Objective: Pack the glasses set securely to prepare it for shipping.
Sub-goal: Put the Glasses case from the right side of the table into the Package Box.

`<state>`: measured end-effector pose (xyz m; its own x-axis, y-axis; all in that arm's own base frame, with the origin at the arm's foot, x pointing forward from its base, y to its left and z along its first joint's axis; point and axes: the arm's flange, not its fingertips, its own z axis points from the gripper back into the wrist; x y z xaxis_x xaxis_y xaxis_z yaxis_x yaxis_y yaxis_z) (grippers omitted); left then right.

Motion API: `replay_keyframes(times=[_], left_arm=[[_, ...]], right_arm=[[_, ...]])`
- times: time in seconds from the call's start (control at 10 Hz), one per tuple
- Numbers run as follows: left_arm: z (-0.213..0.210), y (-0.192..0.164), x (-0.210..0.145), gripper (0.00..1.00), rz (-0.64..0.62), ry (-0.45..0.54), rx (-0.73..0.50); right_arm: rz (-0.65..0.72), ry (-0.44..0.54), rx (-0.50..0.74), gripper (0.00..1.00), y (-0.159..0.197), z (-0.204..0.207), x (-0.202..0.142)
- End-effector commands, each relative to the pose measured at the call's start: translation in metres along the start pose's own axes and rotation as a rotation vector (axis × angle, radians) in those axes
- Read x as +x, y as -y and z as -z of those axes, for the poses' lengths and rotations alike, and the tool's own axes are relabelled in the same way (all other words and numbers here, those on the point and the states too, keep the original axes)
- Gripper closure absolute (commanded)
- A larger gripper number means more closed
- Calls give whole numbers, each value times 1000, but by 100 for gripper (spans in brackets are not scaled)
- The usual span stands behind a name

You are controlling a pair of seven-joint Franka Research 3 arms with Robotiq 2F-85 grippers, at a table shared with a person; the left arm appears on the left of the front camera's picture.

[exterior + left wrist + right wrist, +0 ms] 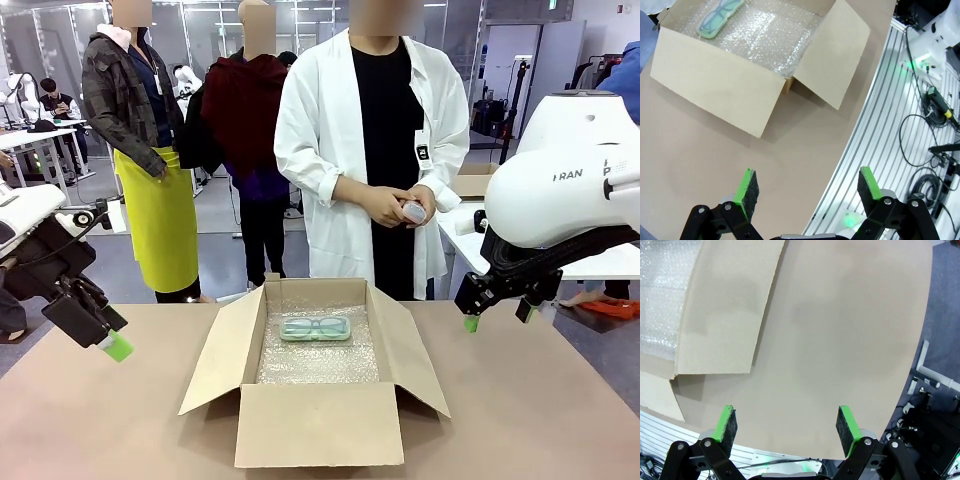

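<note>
Front camera faces across table [100, 420]; wrist cameras look down, all share box [320, 425]

Bright overhead light — soft shadows, bubble wrap [765, 37] glare.

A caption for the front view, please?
Mint-green case lies in the padded box; a person holds the pink case; left gripper and right gripper hover open.
</note>
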<state>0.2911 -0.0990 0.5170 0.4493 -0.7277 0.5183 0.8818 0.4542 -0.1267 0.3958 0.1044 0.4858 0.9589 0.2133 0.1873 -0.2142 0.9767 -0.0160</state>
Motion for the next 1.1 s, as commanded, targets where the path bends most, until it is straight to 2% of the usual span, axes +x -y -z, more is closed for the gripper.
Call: replay_keyframes(times=[0.0,1.0], left_arm=[[-2,0,-1,0,17,12,-26],[-2,0,-1,0,17,12,-26]], right_arm=[[-4,4,1,0,0,-2,-1],[-4,4,1,0,0,-2,-1]])
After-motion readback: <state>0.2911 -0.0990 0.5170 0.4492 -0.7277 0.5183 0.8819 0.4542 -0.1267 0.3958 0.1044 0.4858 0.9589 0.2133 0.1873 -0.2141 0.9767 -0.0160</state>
